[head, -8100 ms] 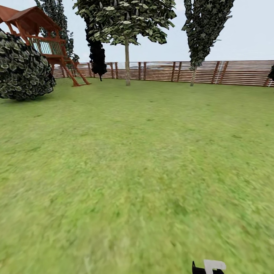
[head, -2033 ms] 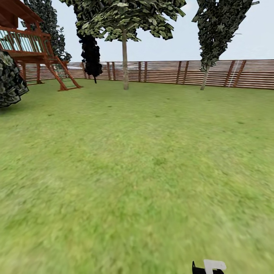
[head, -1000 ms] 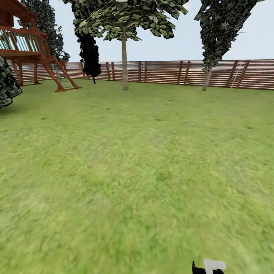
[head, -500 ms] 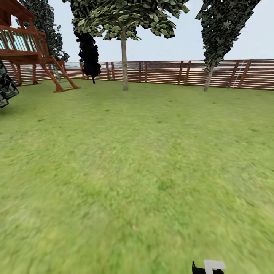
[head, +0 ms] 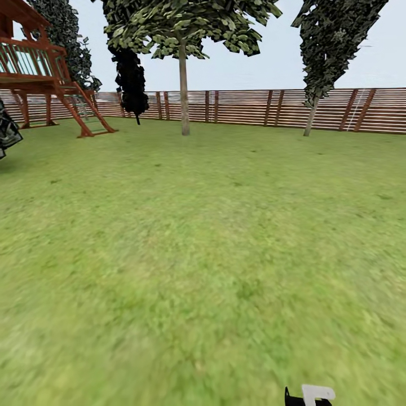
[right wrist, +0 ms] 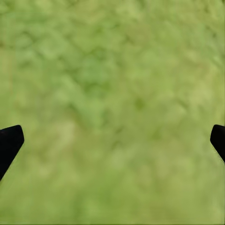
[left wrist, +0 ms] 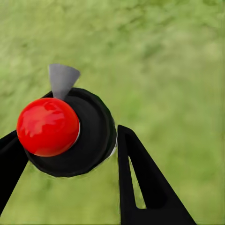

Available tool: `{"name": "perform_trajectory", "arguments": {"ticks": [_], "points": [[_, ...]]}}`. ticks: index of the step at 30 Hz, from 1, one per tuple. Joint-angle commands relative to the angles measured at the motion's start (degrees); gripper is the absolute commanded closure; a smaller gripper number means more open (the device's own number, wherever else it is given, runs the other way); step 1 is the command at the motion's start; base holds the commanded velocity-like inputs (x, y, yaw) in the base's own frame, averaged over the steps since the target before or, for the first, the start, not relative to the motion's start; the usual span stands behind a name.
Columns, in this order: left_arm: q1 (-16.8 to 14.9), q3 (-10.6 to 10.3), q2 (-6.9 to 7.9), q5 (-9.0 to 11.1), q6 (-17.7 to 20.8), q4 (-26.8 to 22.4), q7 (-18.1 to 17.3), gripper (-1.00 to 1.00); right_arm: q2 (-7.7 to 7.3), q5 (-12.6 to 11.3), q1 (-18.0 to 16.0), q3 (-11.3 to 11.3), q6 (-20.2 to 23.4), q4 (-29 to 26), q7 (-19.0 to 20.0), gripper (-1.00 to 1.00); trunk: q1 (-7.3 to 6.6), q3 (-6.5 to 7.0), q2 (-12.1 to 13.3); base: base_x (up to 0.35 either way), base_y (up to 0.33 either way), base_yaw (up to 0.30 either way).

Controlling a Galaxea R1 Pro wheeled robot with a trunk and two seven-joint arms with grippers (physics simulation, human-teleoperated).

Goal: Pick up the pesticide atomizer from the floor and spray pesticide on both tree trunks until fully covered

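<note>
Left hand [left wrist: 70,154] clamped round pesticide atomizer [left wrist: 65,129] — right hand [right wrist: 112,140] wide apart, holding nothing.

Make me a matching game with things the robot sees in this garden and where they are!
Things:
1. pesticide atomizer
2. wooden fence
3. playhouse
4. right tool

Places or states:
A. far edge of the lawn
B. open over bare grass
C. held in the left tool
D. far left, on red-brown legs

Pairs: 1-C, 2-A, 3-D, 4-B
</note>
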Motion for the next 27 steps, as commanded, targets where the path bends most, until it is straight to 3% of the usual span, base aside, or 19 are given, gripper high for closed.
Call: {"name": "perform_trajectory", "arguments": {"ticks": [1, 27], "points": [[0.0, -0.4, 0.01, 0.3, -0.1, 0.0, 0.3, 1.0, -0.01, 0.6, 0.0, -0.3, -0.1, 0.1, -0.3, -1.0, 0.03, -0.05, 0.0, 0.34, 0.0, 0.0], [0.0, -0.4, 0.06, 0.3, -0.1, 0.0, 0.3, 1.0, -0.01, 0.6, 0.0, -0.3, -0.1, 0.1, -0.3, -1.0, 0.03, -0.05, 0.0, 0.34, 0.0, 0.0]]}}
